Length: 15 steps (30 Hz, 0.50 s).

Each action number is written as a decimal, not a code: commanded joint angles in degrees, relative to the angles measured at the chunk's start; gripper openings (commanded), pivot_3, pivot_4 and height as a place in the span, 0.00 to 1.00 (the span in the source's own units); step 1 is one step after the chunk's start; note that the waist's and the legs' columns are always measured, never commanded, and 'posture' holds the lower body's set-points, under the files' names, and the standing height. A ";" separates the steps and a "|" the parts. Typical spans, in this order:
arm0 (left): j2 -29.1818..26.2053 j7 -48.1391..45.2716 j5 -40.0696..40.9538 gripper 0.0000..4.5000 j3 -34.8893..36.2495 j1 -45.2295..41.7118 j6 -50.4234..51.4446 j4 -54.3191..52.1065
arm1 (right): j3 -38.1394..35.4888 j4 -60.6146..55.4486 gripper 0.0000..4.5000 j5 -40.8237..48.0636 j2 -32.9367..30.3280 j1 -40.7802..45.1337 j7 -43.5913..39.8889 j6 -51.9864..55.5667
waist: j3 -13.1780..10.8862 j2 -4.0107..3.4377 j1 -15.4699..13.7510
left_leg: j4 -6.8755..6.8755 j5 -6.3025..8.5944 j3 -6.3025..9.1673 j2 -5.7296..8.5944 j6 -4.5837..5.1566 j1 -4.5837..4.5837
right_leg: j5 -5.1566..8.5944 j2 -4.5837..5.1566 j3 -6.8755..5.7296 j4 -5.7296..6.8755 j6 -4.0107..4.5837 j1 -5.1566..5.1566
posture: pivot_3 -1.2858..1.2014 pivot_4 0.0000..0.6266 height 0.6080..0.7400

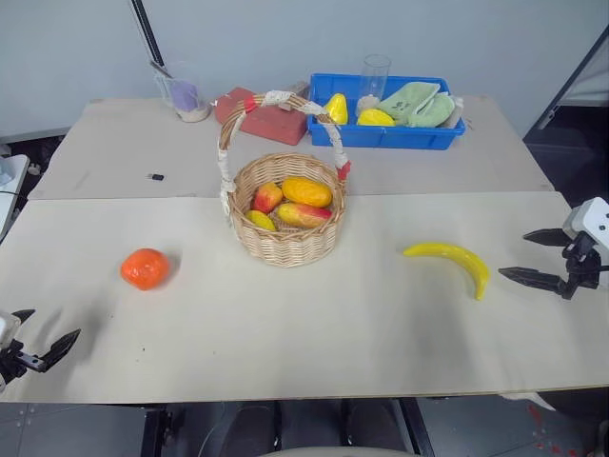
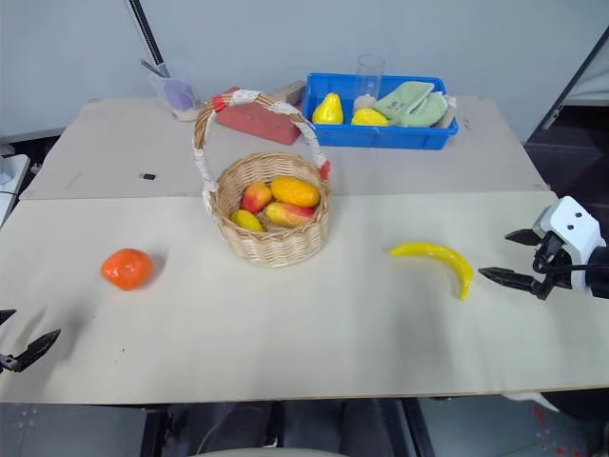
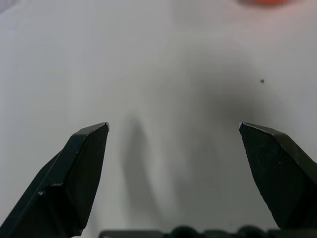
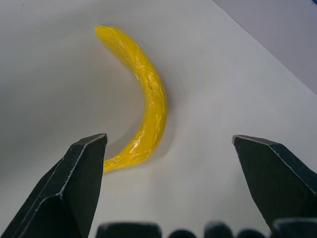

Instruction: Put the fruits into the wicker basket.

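Banana [image 1: 453, 262] near table [image 1: 314, 343] right edge, orange [image 1: 145, 268] left

Banana [image 4: 143, 94] lying flat on pale table [image 4: 237, 89], curved, convex side toward 3 o'clock, one tip near 11 o'clock, the other bending back toward 8 o'clock. Right gripper [image 4: 169, 140] spread wide and empty, black fingers [image 4: 74, 183] rising at 7 and 5 o'clock. Lower banana tip just beside the 7 o'clock finger, contact unclear. Table edge cutting across at 2 o'clock, greyer back section of the tabletop beyond.
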State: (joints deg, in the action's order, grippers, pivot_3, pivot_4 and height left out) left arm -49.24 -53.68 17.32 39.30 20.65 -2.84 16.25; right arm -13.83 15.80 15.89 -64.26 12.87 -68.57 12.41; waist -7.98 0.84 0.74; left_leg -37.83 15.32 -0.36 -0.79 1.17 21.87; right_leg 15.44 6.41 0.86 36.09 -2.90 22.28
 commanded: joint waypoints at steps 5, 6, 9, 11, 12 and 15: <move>-0.95 -2.11 3.87 1.00 2.94 -0.16 1.11 -1.58 | -0.62 -0.54 1.00 0.21 -0.06 1.52 -0.04 -0.57 | 0.00 0.00 -0.02 | 0.00 0.00 0.00 0.00 0.00 0.00 | 0.00 -0.07 -0.02 0.01 0.00 0.00 | 0.52 0.24 1.00; -0.96 -3.05 5.07 1.00 3.08 0.06 2.28 -2.68 | -0.57 -0.57 1.00 0.19 0.03 1.58 -0.01 -0.59 | 0.00 0.00 -0.03 | 0.00 0.00 0.00 0.00 0.00 0.00 | 0.00 -0.15 -0.05 0.01 0.00 0.00 | 0.52 0.24 1.00; -0.75 -3.70 6.79 1.00 3.33 0.51 4.28 -6.28 | -0.47 -0.74 1.00 0.20 0.28 1.77 0.08 -0.63 | 0.00 0.00 -0.07 | 0.00 0.00 0.00 0.01 0.00 0.01 | 0.00 -0.18 -0.06 0.02 -0.01 0.00 | 0.52 0.24 1.00; -0.43 -3.09 7.74 1.00 3.69 0.48 6.10 -8.73 | -0.49 -0.90 1.00 0.37 0.36 1.91 0.06 -0.66 | 0.00 0.00 -0.08 | 0.00 0.00 0.00 0.01 0.00 0.01 | 0.00 -0.18 -0.06 0.02 -0.01 -0.01 | 0.52 0.24 1.00; -0.23 -2.59 8.79 1.00 3.95 0.26 7.79 -10.71 | -0.53 -1.18 1.00 0.73 0.49 2.26 -0.03 -0.38 | 0.00 0.00 -0.05 | 0.00 0.00 0.00 0.01 0.00 0.00 | 0.00 -0.18 -0.05 0.02 -0.01 -0.01 | 0.52 0.24 1.00; 0.31 -1.01 13.46 1.00 4.41 -0.56 14.67 -18.32 | -0.51 -3.33 1.00 2.22 0.61 3.86 -0.73 1.20 | 0.00 0.00 -0.01 | 0.00 0.00 0.00 0.01 0.00 0.01 | 0.00 -0.21 -0.04 0.03 -0.01 -0.01 | 0.52 0.24 1.00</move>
State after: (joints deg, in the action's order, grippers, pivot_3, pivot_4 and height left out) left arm -48.77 -55.65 27.97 41.57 20.46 9.21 1.86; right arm -13.03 14.90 16.54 -63.29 15.32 -68.73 12.94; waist -7.98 0.84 0.73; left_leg -37.83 15.31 -0.36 -0.78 1.17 21.88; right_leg 15.44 6.20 0.82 36.12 -2.91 22.27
